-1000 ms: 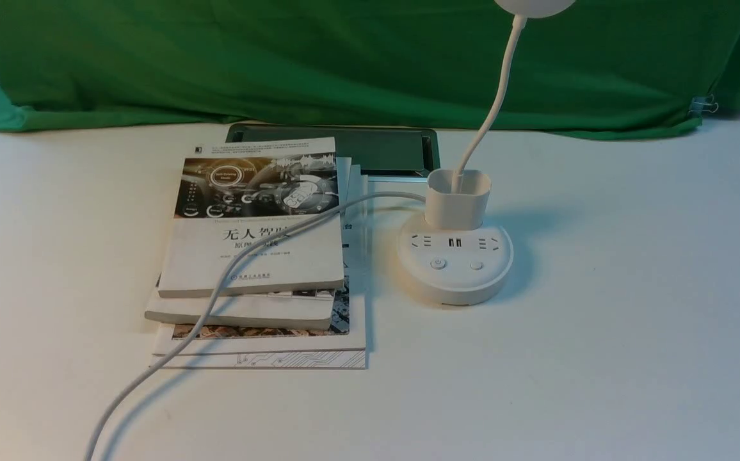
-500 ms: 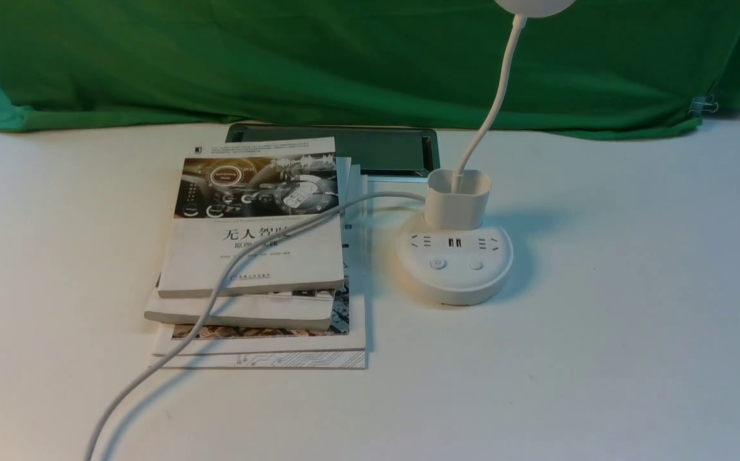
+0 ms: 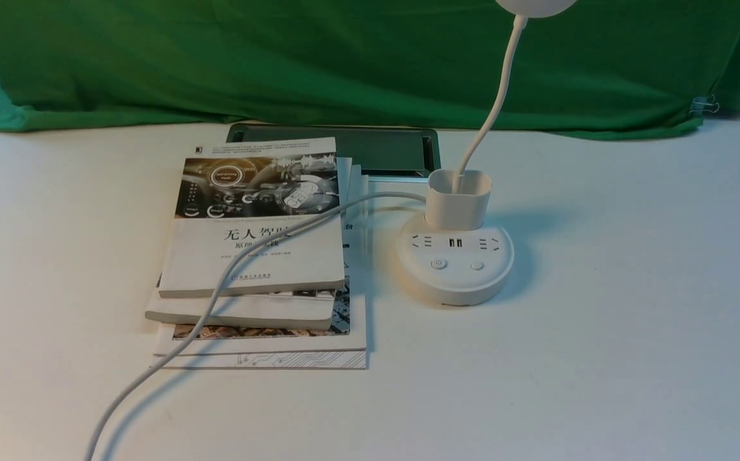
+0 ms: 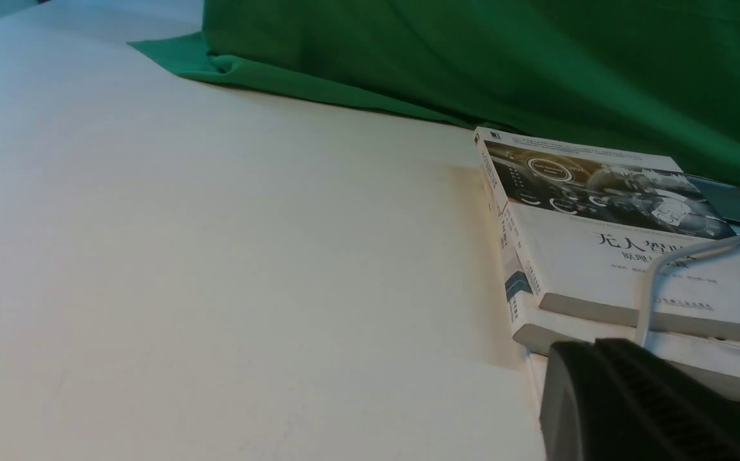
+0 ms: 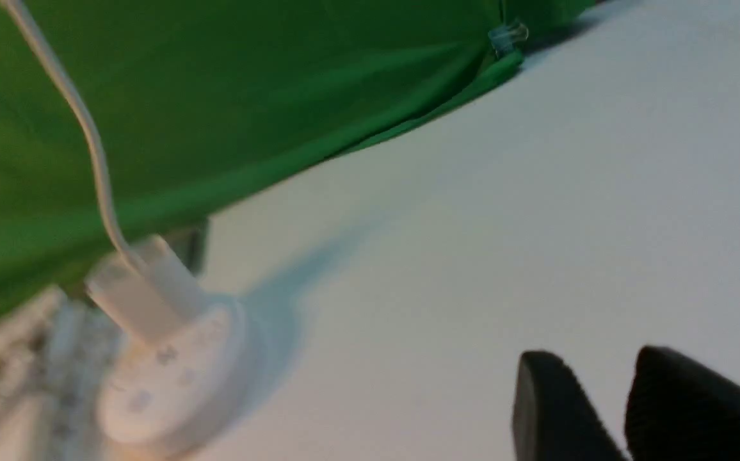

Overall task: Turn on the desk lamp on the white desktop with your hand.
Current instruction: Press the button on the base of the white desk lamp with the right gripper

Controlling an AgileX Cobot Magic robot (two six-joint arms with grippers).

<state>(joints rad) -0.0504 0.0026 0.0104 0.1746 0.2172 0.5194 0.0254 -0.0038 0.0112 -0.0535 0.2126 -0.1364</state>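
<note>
The desk lamp (image 3: 455, 266) stands on the white desktop (image 3: 632, 288), right of centre. Its round base carries two buttons (image 3: 438, 263), and a thin neck (image 3: 495, 109) rises from its cup holder (image 3: 458, 198); the head (image 3: 534, 5) is cut off at the top edge. No gripper shows in the front view. In the right wrist view the lamp (image 5: 165, 378) is blurred and some way from my right gripper (image 5: 600, 368), whose fingertips stand slightly apart over bare desktop, holding nothing. My left gripper (image 4: 591, 349) has its fingers pressed together, empty, beside the books.
A stack of books (image 3: 258, 256) lies left of the lamp, with a loose white cable (image 3: 216, 294) running over it to the front edge. A dark tablet (image 3: 370, 150) lies behind. A green cloth backdrop (image 3: 280, 57) closes the back.
</note>
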